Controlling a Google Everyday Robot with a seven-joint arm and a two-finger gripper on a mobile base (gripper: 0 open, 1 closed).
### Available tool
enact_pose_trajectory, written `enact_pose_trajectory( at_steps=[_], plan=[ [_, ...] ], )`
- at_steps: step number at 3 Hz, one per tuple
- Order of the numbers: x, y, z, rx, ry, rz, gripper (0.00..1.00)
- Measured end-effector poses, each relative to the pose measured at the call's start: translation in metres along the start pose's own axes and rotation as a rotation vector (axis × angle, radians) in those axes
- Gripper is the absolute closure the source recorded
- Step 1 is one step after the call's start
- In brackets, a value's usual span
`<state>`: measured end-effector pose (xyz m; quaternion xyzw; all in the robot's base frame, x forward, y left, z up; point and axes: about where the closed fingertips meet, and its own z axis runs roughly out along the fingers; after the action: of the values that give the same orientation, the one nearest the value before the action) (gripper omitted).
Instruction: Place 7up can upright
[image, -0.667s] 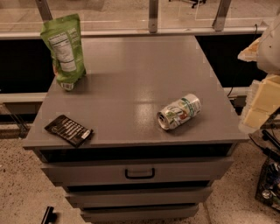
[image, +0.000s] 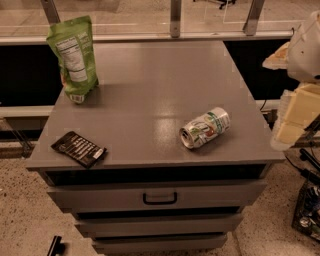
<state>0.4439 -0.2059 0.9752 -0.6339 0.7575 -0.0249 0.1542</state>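
Pale and blocky, the gripper (image: 295, 117) hangs off the cabinet's (image: 150, 95) right side, just past the top's edge and clear of everything on it; whether it is open or closed I cannot tell. On the cabinet's top, in the front right part, the can (image: 205, 128) lies on its side. Its long axis runs diagonally, with the shiny silver end pointing to the cabinet's front left and the other end toward the back right. Its round body is whitish-silver metal with green bands and red marks, and it touches nothing else. At the cabinet's back left corner a green pouch (image: 74, 57) stands upright, crinkled, with a white printed label facing forward. Near the front left corner a flat dark packet (image: 80, 149) lies askew with one corner at the edge. The top is smooth grey, matte with a soft sheen near the can. Below it are stacked grey drawers, the upper one with a dark handle (image: 160, 198). A speckled floor (image: 20, 200) surrounds the cabinet, and behind it run a pale ledge and metal posts (image: 175, 17).
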Motion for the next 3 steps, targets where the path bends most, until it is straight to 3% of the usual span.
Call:
enact_pose_trajectory(
  at_steps=[2, 3],
  plan=[
    [-0.044, -0.007, 0.054, -0.169, -0.039, -0.314, 0.00],
    [-0.059, 0.003, 0.080, -0.192, -0.041, -0.453, 0.00]
  ],
)
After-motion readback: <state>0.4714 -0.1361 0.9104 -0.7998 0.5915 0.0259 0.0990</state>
